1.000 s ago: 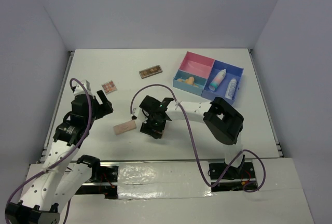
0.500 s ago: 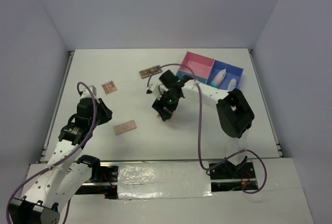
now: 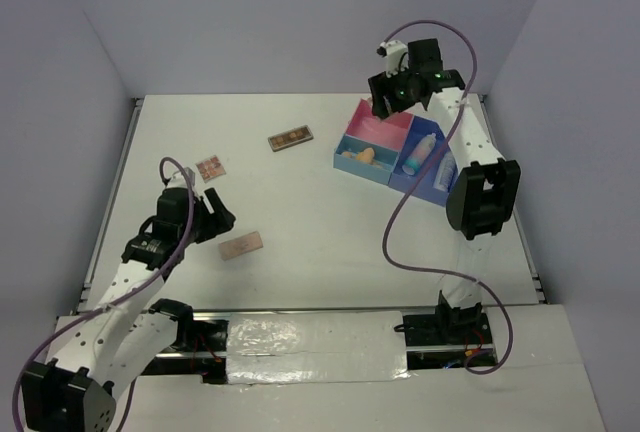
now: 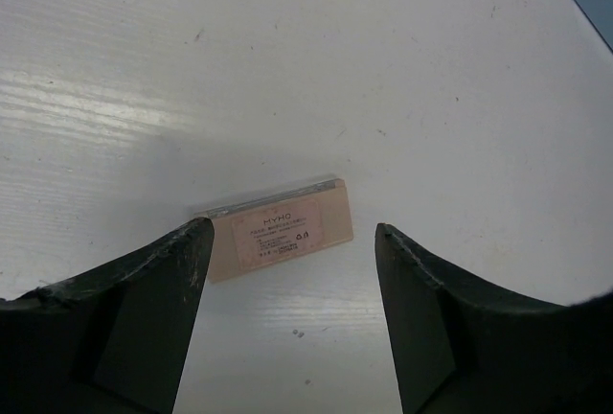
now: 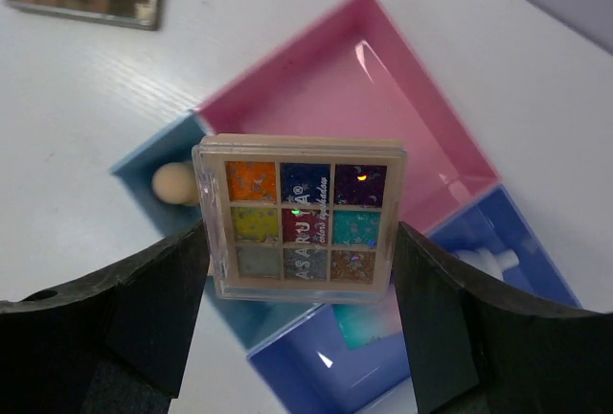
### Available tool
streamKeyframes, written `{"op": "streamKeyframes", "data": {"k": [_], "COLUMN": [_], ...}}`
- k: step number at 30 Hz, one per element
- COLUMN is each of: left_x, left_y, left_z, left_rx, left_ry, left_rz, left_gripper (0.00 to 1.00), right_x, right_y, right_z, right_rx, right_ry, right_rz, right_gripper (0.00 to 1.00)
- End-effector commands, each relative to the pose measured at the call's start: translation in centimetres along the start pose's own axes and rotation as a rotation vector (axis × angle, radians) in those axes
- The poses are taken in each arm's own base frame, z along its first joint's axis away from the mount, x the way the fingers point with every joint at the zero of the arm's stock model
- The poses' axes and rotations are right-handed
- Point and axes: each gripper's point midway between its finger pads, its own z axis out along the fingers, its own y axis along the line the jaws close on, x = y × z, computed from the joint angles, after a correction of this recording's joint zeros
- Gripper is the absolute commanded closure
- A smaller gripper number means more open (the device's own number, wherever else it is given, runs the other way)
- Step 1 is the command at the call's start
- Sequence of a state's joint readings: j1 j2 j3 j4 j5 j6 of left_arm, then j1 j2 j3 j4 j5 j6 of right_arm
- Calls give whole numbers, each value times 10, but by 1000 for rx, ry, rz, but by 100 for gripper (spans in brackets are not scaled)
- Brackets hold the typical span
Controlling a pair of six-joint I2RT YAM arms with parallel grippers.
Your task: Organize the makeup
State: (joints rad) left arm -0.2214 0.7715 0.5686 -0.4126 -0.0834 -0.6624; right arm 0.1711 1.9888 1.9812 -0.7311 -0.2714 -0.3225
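My right gripper [image 5: 302, 234] is shut on the square multicolour palette [image 5: 302, 208] and holds it upright, high over the pink-and-blue tray [image 5: 383, 98]. In the top view this gripper [image 3: 405, 87] hangs above the tray's far corner [image 3: 368, 112]. A peach sponge [image 5: 175, 184] lies in the teal compartment and two white bottles [image 3: 432, 159] in the blue one. The flat pink palette [image 4: 278, 227] lies label up on the table. My left gripper [image 4: 292, 232] is open beside it, its fingertips well above the palette.
A long brown palette [image 3: 290, 138] lies on the table left of the tray. A small square peach-toned palette [image 3: 210, 168] lies near the left edge, just beyond my left gripper [image 3: 215, 214]. Grey walls stand close on three sides.
My right arm has swung up from the table's middle to above the tray, carrying the multicolour palette. My left gripper has moved right toward the pink palette.
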Motion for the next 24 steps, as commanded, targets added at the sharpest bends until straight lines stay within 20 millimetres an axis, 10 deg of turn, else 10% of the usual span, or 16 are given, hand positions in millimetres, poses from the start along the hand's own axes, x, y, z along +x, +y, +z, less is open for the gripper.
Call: {"op": "streamKeyframes", "data": {"k": [1, 24], "left_x": [-10, 7], "left_y": [-12, -2], "left_z": [3, 20], "left_rx": [48, 7], "left_ry": [-20, 38], "left_rz": [-11, -16], "left_gripper": [19, 7], "right_x": [17, 71], "right_y": [-17, -43], "right_z": [18, 63], "right_rx": [39, 85], "right_ry": [66, 181], "right_rz": [119, 175], "right_gripper": [85, 37]}}
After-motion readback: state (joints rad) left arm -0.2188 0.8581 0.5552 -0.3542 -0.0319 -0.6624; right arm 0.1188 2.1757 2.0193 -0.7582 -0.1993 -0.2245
